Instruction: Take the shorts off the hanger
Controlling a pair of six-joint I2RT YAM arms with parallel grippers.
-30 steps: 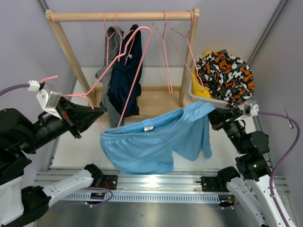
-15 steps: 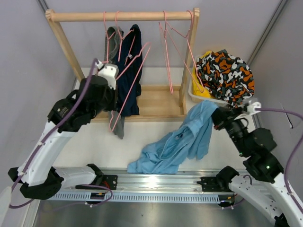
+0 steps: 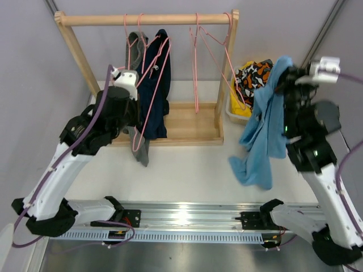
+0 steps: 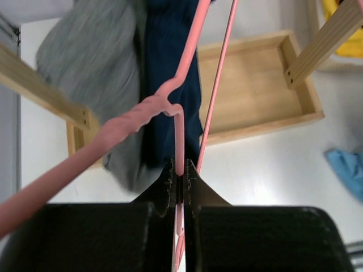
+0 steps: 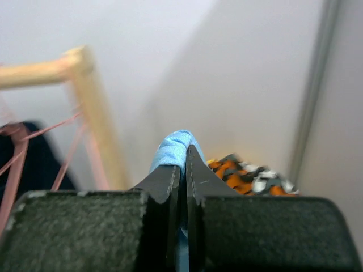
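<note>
The light blue shorts (image 3: pixel 264 130) dangle free of any hanger at the right, their lower end just above the table. My right gripper (image 3: pixel 290 75) is raised high and shut on their top fold; the right wrist view shows blue cloth (image 5: pixel 173 148) pinched between the jaws of the right gripper (image 5: pixel 182 165). An empty pink hanger (image 3: pixel 154 79) slants down from near the wooden rail (image 3: pixel 147 19), in front of the dark clothes. My left gripper (image 3: pixel 134 116) is shut on its wire, which the left wrist view shows as the hanger (image 4: pixel 180 127) clamped in the left gripper (image 4: pixel 179 169).
A navy garment (image 3: pixel 153 96) and a grey one (image 3: pixel 136 141) hang on the wooden rack, over its tray base (image 3: pixel 193 124). Empty pink hangers (image 3: pixel 199 62) hang toward the rail's right end. A yellow bin (image 3: pixel 241 107) with orange camouflage clothes (image 3: pixel 255 76) stands just behind the shorts.
The left arm swung the bare hanger up to the rack and has stayed there. The right arm lifted the shorts from the table high up at the right, in front of the bin.
</note>
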